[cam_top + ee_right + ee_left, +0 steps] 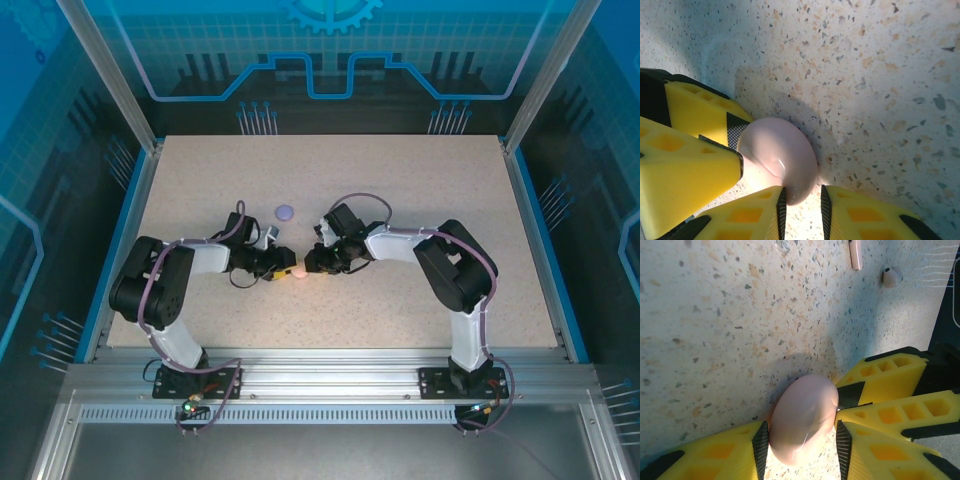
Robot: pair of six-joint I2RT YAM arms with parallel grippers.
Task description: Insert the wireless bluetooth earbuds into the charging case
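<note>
Top view: bright, even overhead light on the table (400, 200). Blue cast on the enclosure walls (60, 200). Soft short shadows beside the arms (165, 285). Pink case (298, 272) blown out to a glowing spot. Left wrist view: close-up, case slightly soft, dark shadow ringing it, cool blue shade at right. Right wrist view: crisp tabletop speckle, thin glare streak on case, shade top left.
</note>
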